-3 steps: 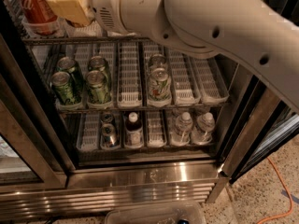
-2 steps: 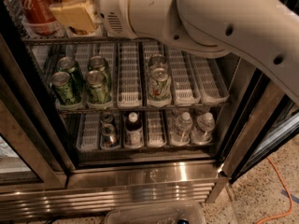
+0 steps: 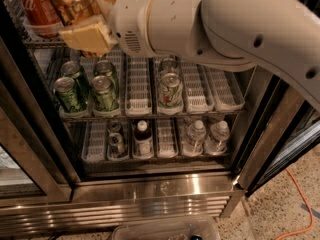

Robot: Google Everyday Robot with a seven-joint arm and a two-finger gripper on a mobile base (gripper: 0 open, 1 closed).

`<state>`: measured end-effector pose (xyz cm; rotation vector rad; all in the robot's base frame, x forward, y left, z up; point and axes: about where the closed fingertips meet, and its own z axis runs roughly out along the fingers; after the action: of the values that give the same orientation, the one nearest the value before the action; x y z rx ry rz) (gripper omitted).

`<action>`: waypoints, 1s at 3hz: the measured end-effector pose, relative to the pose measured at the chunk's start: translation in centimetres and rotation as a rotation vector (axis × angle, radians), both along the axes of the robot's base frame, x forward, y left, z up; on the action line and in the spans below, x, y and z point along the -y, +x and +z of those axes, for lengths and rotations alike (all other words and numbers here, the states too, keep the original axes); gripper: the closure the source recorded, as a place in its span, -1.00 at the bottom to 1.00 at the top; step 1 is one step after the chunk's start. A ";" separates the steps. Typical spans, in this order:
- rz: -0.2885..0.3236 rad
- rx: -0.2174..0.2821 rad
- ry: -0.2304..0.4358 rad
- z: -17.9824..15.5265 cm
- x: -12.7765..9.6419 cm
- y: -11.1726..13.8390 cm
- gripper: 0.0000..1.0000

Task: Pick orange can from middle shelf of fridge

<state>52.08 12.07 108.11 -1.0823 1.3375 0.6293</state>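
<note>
Status: the pick is looking partway done. The approach looks finished, but the lift-out is not.

- The fridge (image 3: 150,194) is standing open. The white arm (image 3: 240,29) is spanning the upper frame from the right edge to the upper left.
- The orange can (image 3: 75,1) is sitting upright at the upper left, at the top visible shelf (image 3: 42,40), just right of a red can (image 3: 36,6) and touching or nearly touching it. Its base is hidden, so I cannot say whether it is resting on the shelf or is already raised.
- The pincer (image 3: 84,24) is sitting at the orange can. One tan pad is covering the can's lower front, and a second tan part is showing at the can's right side. It is touching the can.
- Pincer state: closed. The can looks bracketed, and the pincer is clamped on it.

Left to do, by my judgement:
1. Confirm a firm hold.
2. Raise the can clear of its lane.
3. Draw it out past the door frame without knocking the red can.

Lower racks: the green cans (image 3: 70,91) are standing mid-frame and the water bottles (image 3: 197,134) below them. Both are well apart from the pincer.
</note>
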 end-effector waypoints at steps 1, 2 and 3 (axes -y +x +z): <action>0.011 -0.030 -0.019 -1.2 0.9 -0.8 1.00; 0.021 -0.052 -0.022 -2.4 2.0 -1.4 1.00; 0.045 -0.066 -0.021 -3.5 2.8 -2.0 1.00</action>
<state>50.11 9.23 104.58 -1.1200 1.3826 0.6907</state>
